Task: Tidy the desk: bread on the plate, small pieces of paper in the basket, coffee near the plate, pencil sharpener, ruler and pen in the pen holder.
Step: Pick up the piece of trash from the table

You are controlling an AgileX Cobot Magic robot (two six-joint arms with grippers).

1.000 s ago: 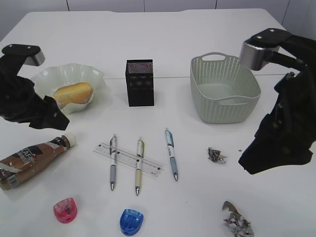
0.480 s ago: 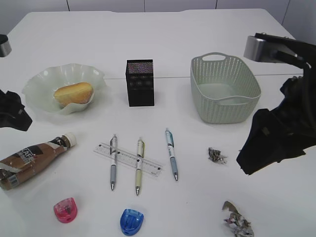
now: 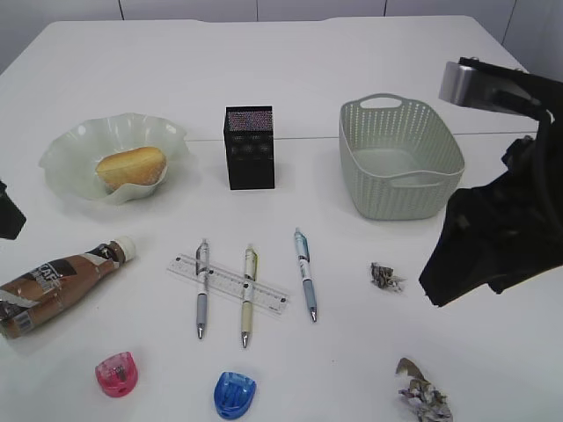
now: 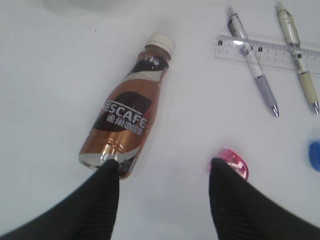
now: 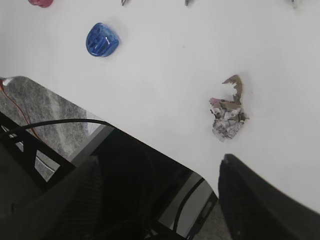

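Looking along the desk (image 3: 290, 79) from the exterior camera, the bread (image 3: 130, 167) already sits in the plate (image 3: 66, 145), while the coffee (image 3: 57, 280) lies on its side well in front of the plate. Two pens rest across the ruler (image 3: 230, 284) and a third to the right of it, between the pen holder (image 3: 249, 147) and the near edge; a pink sharpener (image 3: 116, 373) and a blue sharpener (image 3: 234, 393) lie nearest the camera. Two scraps of paper (image 3: 385, 277) lie in front of the basket (image 3: 400, 158), apart from it.

From the left wrist, the left gripper (image 4: 165, 172) hangs with jaws wide just behind the bottle's base. A filled bottle probably has some weight, and its glossy label looks slick and round; I would grip across the labelled middle, not the cap.

From the right wrist, the right gripper (image 5: 160, 167) is spread wide, with one crumpled scrap (image 5: 227, 112) ahead of its right finger. It should be feather-light and crushable, so any pinch across its bulk ought to hold
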